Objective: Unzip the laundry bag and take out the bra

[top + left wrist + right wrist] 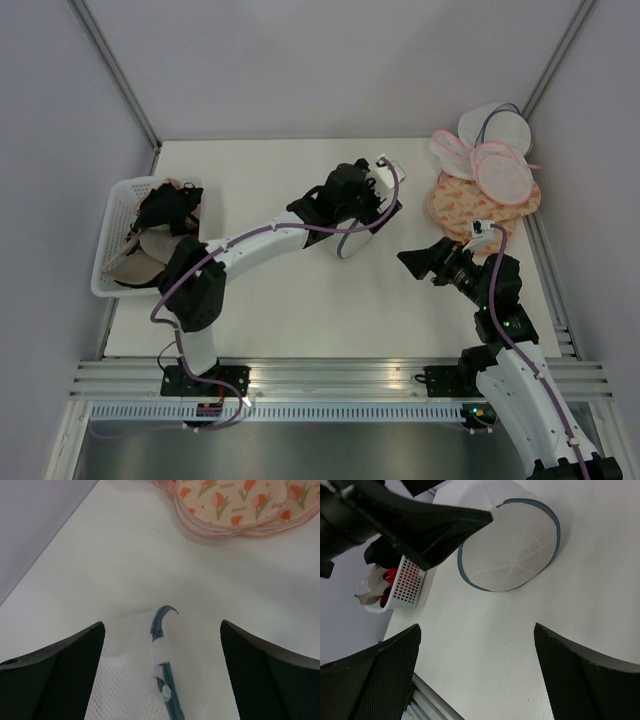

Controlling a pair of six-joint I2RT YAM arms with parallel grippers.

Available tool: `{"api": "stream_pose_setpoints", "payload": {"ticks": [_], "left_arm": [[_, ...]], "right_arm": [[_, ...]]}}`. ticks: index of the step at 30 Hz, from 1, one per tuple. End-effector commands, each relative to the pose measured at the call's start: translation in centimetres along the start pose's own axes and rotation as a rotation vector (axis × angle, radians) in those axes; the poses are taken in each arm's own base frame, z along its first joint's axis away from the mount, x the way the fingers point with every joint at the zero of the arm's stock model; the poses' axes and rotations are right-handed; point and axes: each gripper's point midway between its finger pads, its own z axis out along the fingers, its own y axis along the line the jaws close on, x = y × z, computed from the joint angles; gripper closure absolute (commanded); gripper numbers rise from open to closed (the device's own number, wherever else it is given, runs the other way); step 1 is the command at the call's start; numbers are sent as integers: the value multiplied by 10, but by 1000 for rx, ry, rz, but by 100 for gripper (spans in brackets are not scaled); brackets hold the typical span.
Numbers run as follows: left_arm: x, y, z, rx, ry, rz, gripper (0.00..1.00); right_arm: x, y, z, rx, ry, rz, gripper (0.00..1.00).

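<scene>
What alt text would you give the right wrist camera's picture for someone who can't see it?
A round white mesh laundry bag with a grey-blue rim lies on a white table, framed by the right arm's open, empty black jaws. The left arm juts in from the upper left, and a white basket of clothes sits at left.

White mesh bag (512, 545) with blue-grey rim; peach bags (240, 505) printed with orange tulips; white basket (108, 240); white table (300, 310).
</scene>
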Motion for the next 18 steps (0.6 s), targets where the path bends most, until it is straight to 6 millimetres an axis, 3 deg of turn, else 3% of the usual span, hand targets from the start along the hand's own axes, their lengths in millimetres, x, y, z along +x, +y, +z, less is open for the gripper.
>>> {"api": "stream_pose_setpoints", "payload": {"ticks": [1,3,4,5,6,7,9,11,12,14,17,18], "left_arm": [[0,8,18,73,92,64,1],[18,-1,32,126,147,87,2],[8,-1,33,139,145,95,2],[30,-9,36,180,223,102,3],[35,-9,35,194,257,121,4],[27,-6,34,192,260,132,5],[51,-7,29,215,364,159,5],[48,-5,29,224,390,167,5],[61,-10,28,256,441,172,5],[57,-12,27,273,443,168,5],[65,-15,28,293,478,170,18],[69,-15,28,299,490,174,35]], "right_arm": [[-6,7,-4,-12,-15,-30,2],[-9,7,-6,-1,-26,-41,2],[-9,5,-6,9,-27,-46,2],[-9,5,-7,13,-28,-48,2],[-9,4,-7,17,-29,-51,2],[-9,3,-7,24,-28,-50,2],[-8,0,-6,30,-22,-46,2],[-7,0,-4,26,-18,-36,2],[-6,0,-3,23,-17,-32,2],[-5,-1,0,18,-13,-20,2],[-3,-2,0,23,-7,-10,2],[-4,-2,0,24,-11,-11,2]]}}
